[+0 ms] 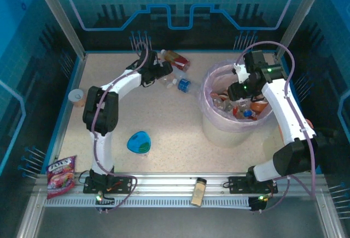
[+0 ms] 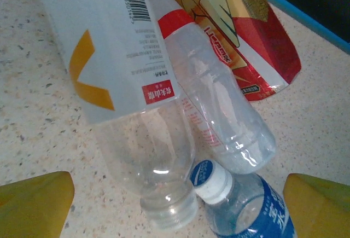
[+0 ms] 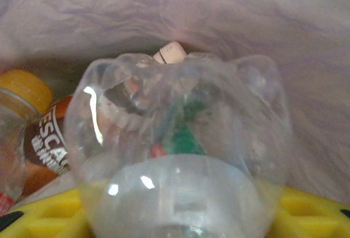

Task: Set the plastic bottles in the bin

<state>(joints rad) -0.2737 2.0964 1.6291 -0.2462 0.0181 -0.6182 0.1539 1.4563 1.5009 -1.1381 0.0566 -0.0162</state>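
Speckled, grainy surface (image 1: 169,161), and the round, translucent pinkish bin (image 1: 221,128) sits at 3 o'clock, plastic bottles (image 1: 240,109) heaped inside. Over it hangs the right hand (image 1: 239,79), a lobed clear bottle (image 3: 175,139) between its yellow fingers (image 3: 306,210). Clamped or let go, I can't tell. At 12 o'clock the left hand (image 1: 157,73) gapes wide over four glossy loose bottles (image 2: 219,117) lying together.

Bottles (image 1: 241,110) inside pinkish bin (image 1: 219,131)
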